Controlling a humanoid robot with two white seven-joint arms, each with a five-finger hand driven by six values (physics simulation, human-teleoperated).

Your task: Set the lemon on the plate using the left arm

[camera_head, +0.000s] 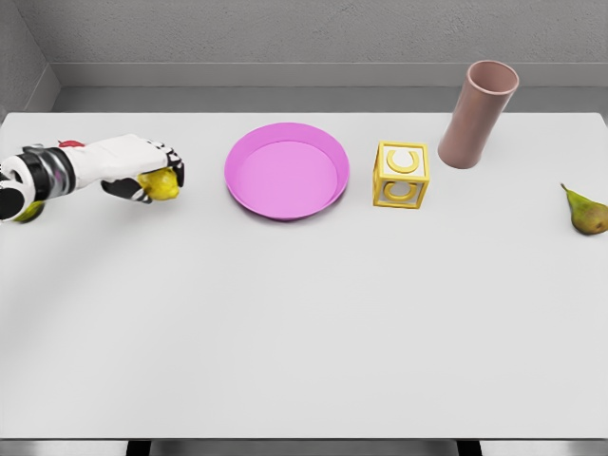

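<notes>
My left hand (142, 171) has its fingers curled around the smooth yellow lemon (161, 184), left of the round pink plate (286, 171) on the matte white table (304, 332). Right of the plate: a yellow letter block (401, 175), a pink cylindrical cup (479, 114), and a green pear (584, 211).

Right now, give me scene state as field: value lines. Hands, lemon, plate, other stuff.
left hand: fingers curled around lemon, at table's left
right hand: not in view
plate: pink, empty, right of the lemon
block: yellow, right of plate
cup: pink, upright, behind block
pear: at right edge
table: white
</notes>
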